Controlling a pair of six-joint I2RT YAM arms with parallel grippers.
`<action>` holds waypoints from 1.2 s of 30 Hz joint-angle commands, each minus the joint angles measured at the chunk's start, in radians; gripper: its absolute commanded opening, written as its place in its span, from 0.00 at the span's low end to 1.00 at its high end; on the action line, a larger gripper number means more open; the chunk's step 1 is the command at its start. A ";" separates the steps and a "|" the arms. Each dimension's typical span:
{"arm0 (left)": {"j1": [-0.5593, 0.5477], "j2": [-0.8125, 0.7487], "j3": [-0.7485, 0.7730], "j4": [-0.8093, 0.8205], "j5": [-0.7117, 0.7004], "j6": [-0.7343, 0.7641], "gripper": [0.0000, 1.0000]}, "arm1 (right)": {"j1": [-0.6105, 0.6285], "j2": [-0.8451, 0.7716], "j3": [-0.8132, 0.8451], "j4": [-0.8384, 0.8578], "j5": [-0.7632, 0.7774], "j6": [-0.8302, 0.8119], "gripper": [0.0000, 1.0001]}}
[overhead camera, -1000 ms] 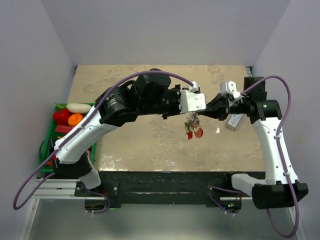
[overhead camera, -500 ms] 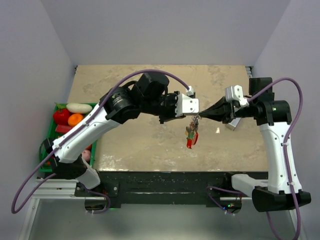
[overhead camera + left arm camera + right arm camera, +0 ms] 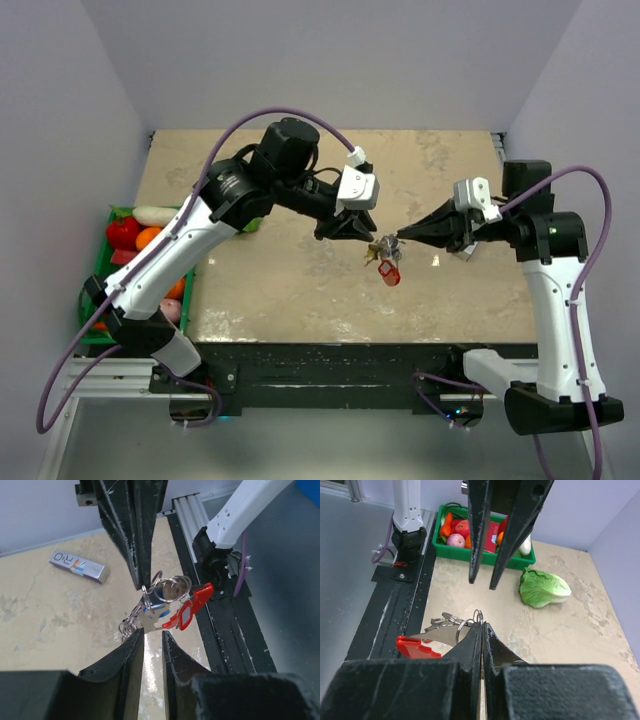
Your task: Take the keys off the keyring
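Two arms are set tip to tip over the middle of the table (image 3: pixel 280 300), with the bunch of keys (image 3: pixel 150 616) hung between them, apparently off the tabletop. The step in hand is judged to be the setting-up of the pull: the keyring (image 3: pixel 478 615) is steadied by one side while a key is lined up for the other, and no key is seen freed yet. The right claw (image 3: pixel 400 238) is pressed together on the keyring, which is pinched at its very tip. The left claw (image 3: pixel 364 238) is spread a little, with nothing seen between its fingers (image 3: pixel 131 650); its tips are just beside the keys, and whether one touches the silver blade cannot be told. The red fob (image 3: pixel 192 607) is hung beside the keyring. Next, one key would have to be closed upon by the left claw and worked round the coil to its split end, a fine move in which the keyring could be twisted out of the thin pinch.
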 commanded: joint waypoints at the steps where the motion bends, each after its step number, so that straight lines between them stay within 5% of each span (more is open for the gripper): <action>1: 0.001 0.016 0.034 0.029 0.145 -0.033 0.25 | 0.001 -0.017 -0.007 0.042 -0.153 0.018 0.00; 22: 0.000 0.082 0.058 0.073 0.143 -0.104 0.25 | -0.002 -0.034 -0.002 0.042 -0.153 0.021 0.00; 31: 0.000 0.085 0.060 0.078 0.131 -0.113 0.00 | -0.001 -0.036 -0.008 0.049 -0.155 0.020 0.00; 36: -0.002 0.085 0.054 0.078 0.128 -0.114 0.00 | -0.001 -0.036 -0.005 0.049 -0.153 0.020 0.00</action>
